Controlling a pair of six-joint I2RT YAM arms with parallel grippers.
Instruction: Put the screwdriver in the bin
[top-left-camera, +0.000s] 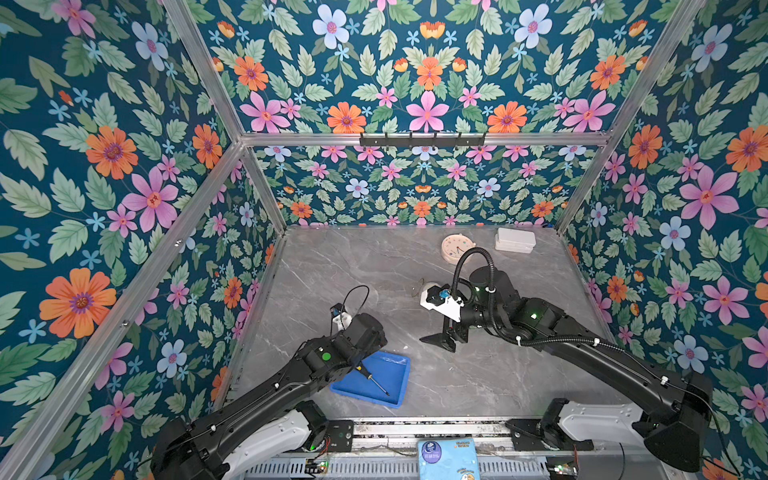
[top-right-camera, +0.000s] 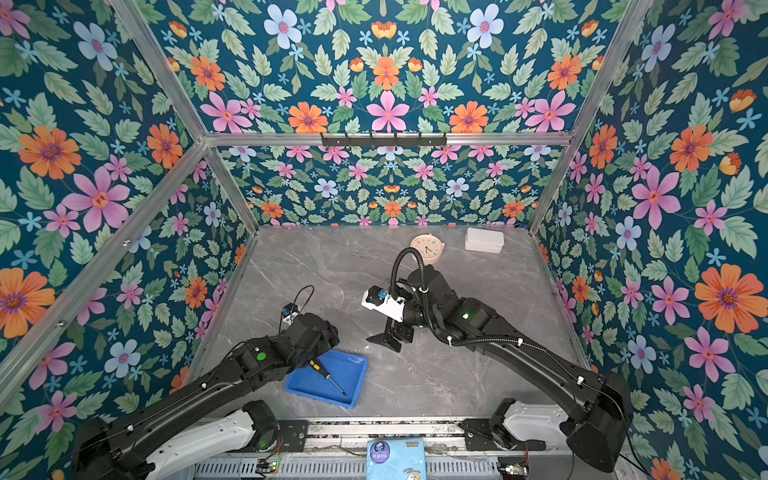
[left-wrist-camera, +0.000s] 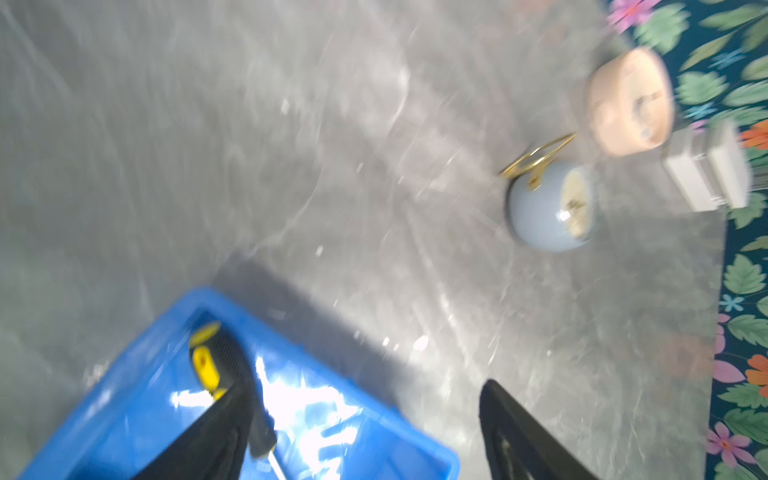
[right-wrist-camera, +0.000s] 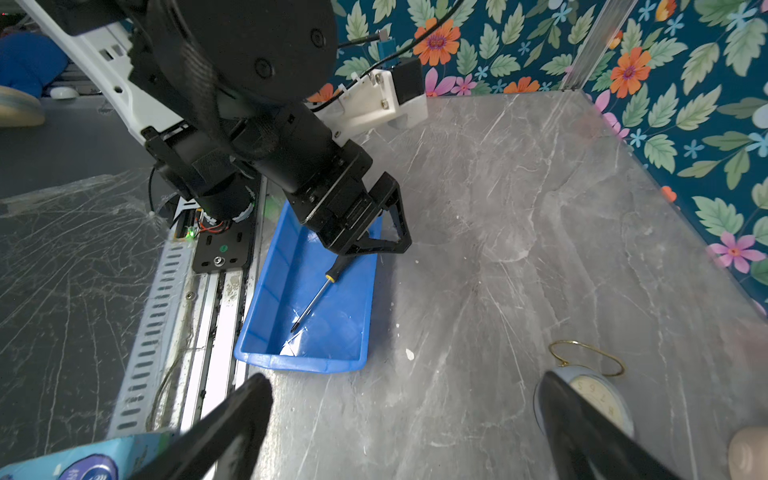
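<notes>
lying inside one bin (top-left-camera: 395, 370), one screwdriver (top-left-camera: 374, 380)

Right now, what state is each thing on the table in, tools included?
screwdriver: lying flat inside the bin, not gripped.
bin: on the table, holding only the screwdriver.
left tool: open, over the screwdriver's handle.
right tool: open, empty.
white box: closed.
blue clock: on the table, untouched.
pink clock: on the table, untouched.

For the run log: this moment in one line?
screwdriver: in bin | left gripper: open above it | right gripper: open, empty
</notes>
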